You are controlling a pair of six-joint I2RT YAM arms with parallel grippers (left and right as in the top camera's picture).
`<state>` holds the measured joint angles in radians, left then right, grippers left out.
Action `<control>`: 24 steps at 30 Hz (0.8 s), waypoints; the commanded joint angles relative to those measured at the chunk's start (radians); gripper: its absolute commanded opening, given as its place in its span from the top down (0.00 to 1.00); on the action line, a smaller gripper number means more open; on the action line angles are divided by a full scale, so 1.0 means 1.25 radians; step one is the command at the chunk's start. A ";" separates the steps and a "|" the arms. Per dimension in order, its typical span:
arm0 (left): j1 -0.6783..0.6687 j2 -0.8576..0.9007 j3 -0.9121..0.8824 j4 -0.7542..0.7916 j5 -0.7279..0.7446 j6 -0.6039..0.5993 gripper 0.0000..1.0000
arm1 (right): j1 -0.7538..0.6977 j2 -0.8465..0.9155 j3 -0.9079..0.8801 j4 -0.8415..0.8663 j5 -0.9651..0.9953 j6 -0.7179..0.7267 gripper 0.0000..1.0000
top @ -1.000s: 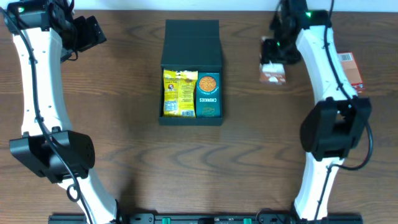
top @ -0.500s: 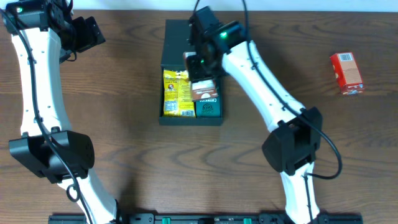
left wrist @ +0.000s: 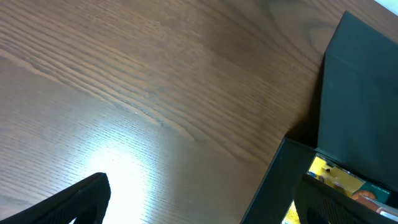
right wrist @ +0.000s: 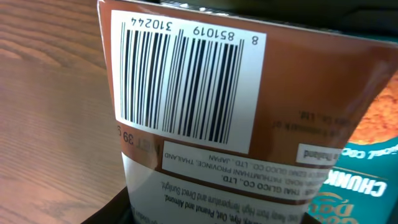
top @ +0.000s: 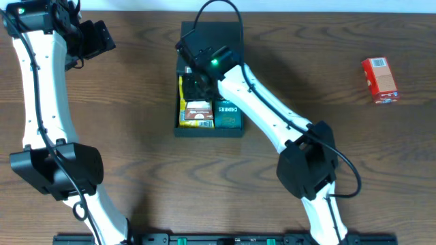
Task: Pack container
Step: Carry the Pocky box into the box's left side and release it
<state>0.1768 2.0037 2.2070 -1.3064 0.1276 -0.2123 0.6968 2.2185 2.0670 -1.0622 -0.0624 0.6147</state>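
The container (top: 211, 41) is a dark box with its flap lid open at the back; it also shows in the left wrist view (left wrist: 360, 93). Inside lie a yellow packet (top: 185, 92) on the left and a teal packet (top: 229, 114) on the right. My right gripper (top: 197, 94) is over the box's left half, shut on a brown-and-white snack packet (top: 197, 113) that hangs over the yellow packet. In the right wrist view the brown packet (right wrist: 205, 106) with its barcode fills the frame, between the jaws (right wrist: 217, 214). My left gripper (top: 95, 37) is open and empty at the far left (left wrist: 205, 202).
A small red snack carton (top: 379, 79) lies on the wooden table (top: 122, 136) at the far right. The right arm stretches diagonally from the front right to the box. The left arm runs along the table's left side.
My right gripper carried the brown packet from the table's right side to the box, then shifted it left and lower, over the yellow packet. The left arm has not moved.
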 commanded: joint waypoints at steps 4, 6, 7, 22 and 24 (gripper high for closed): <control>0.005 0.004 -0.001 -0.005 -0.003 0.006 0.05 | 0.031 0.015 -0.018 0.009 0.067 0.050 0.75; 0.005 0.004 -0.001 -0.005 -0.003 0.006 0.05 | 0.032 0.029 -0.018 0.013 0.067 0.050 0.65; 0.005 0.004 -0.001 -0.005 -0.003 0.006 0.04 | 0.032 0.033 -0.018 0.013 0.068 0.049 0.55; 0.005 0.004 -0.001 -0.005 -0.003 0.011 0.04 | -0.067 -0.019 0.146 -0.032 0.052 -0.070 0.55; 0.005 0.004 -0.001 -0.005 -0.004 0.015 0.05 | -0.101 -0.037 0.165 -0.033 -0.045 -0.117 0.99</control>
<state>0.1768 2.0037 2.2070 -1.3087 0.1276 -0.2089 0.6296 2.2452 2.2219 -1.0988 -0.0212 0.5526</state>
